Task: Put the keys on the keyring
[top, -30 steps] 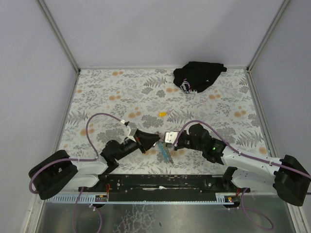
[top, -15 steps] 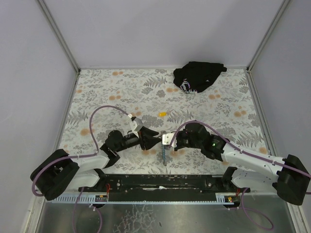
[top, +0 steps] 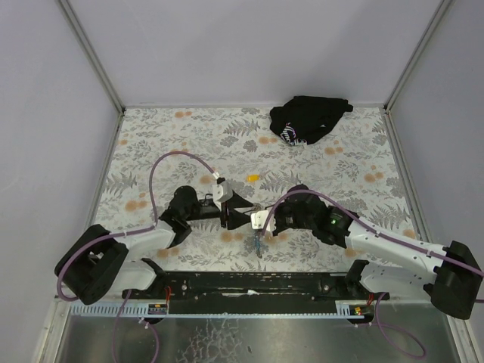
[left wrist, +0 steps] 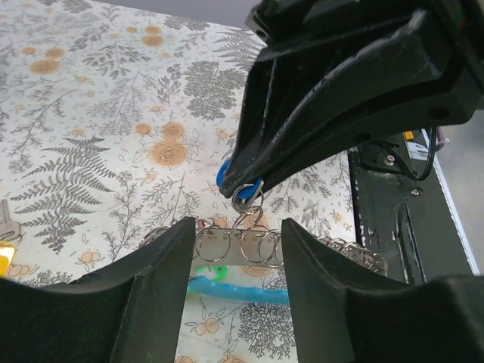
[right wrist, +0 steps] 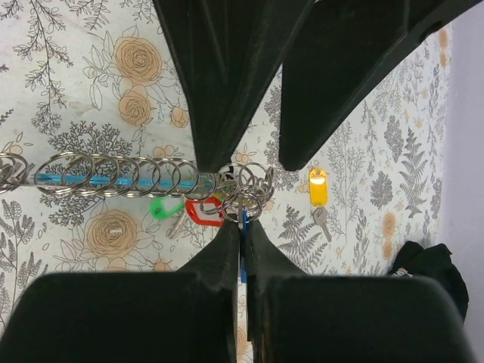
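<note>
From above, the left gripper [top: 243,212] and right gripper [top: 262,219] meet tip to tip, a black cloth [top: 308,119] well off at one o'clock. The left wrist view has the left fingers [left wrist: 162,295] apart astride the keyring [left wrist: 242,246], its loops running nine to three, and the right gripper pinched on the keys [left wrist: 242,199] just above, at twelve. In the right wrist view a yellow-tagged key [right wrist: 319,193] lies clear at three.

Black cloth bundle [top: 308,119] on floral table [top: 174,144], far right

keys [left wrist: 243,198] beside keyring [left wrist: 242,246], cloth bundle [top: 306,119] far behind
</note>
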Available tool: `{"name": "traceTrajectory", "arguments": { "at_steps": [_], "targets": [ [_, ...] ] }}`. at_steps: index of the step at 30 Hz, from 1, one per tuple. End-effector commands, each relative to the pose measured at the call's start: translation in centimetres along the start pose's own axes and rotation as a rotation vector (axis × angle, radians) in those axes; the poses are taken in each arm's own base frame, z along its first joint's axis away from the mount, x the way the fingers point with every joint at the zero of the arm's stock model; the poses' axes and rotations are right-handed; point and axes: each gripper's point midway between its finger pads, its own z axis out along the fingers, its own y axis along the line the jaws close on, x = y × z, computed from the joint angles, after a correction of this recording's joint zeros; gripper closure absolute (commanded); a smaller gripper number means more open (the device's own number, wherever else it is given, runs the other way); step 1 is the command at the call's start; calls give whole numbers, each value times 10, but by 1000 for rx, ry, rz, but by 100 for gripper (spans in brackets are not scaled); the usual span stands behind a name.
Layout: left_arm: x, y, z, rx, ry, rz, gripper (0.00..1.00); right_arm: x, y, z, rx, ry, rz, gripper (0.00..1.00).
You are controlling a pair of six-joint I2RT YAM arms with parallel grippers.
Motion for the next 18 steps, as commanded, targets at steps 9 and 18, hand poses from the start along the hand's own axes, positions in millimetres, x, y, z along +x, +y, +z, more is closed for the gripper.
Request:
{"name": "traceTrajectory", "arguments": {
  "at_steps": [9, 18],
  "targets": [
    [-1, -7, 8, 103, 7, 19, 53, -34, -33, -5, 27, -52, -115, 100],
    [-2, -7, 13, 133, 13, 15, 58, -35, -30, -5, 16, -65, -128, 100]
  ]
}}
